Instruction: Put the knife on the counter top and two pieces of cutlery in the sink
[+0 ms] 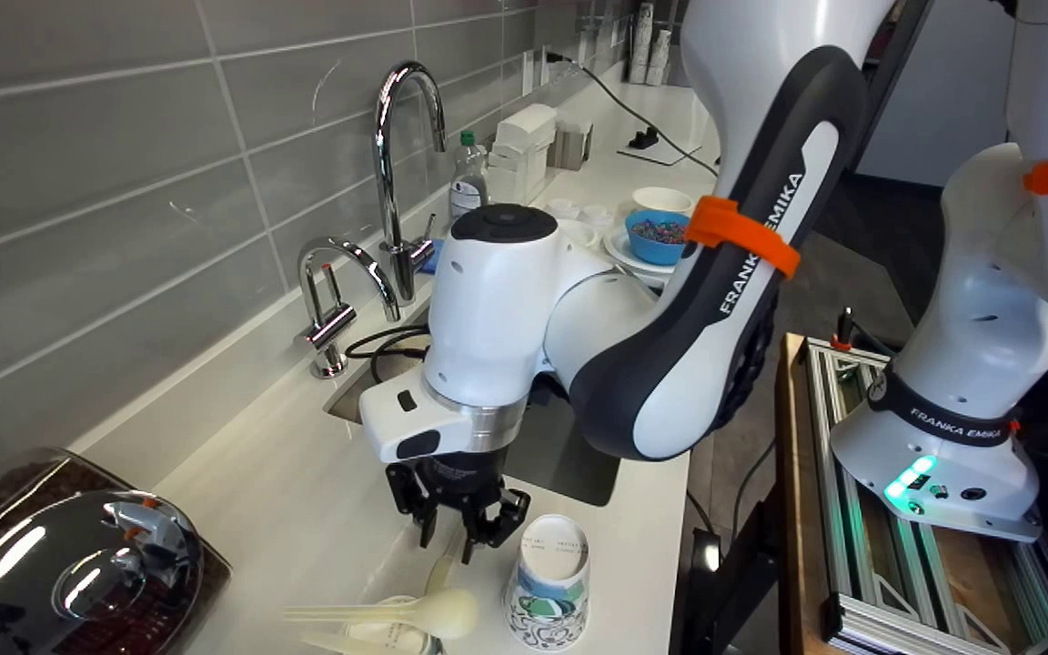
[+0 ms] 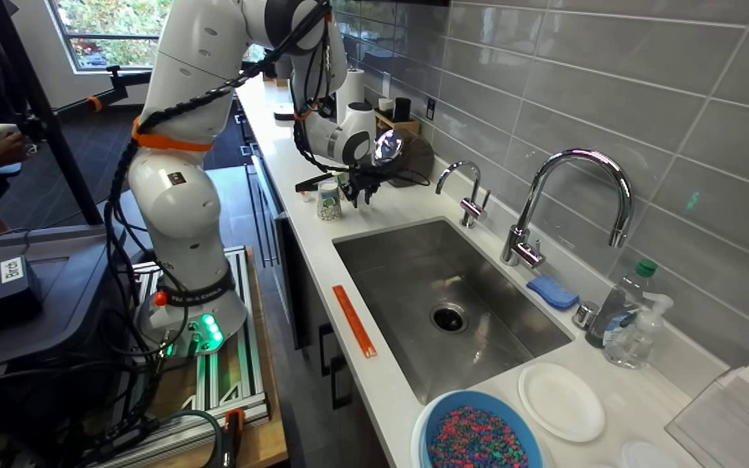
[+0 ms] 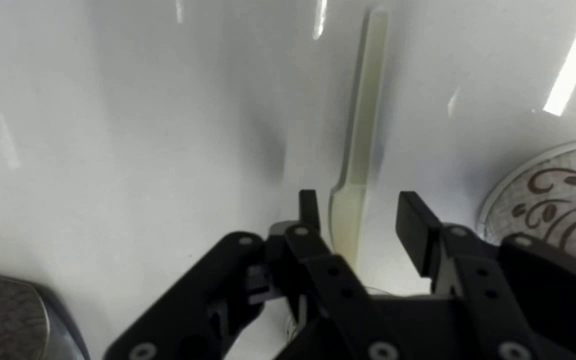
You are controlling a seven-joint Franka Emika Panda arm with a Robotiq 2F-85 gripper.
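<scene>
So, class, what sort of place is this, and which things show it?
Most likely a kitchen or kitchenette: a steel sink set into a white counter top, with a tall chrome tap beside it.

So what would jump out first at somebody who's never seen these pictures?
Probably the big white arm with orange bands, stretched over the counter top. Then its open claw, above a slim cream utensil lying there. At the bottom of an exterior view, a bright blue bowl of colourful bits sits beside the sink.
</scene>
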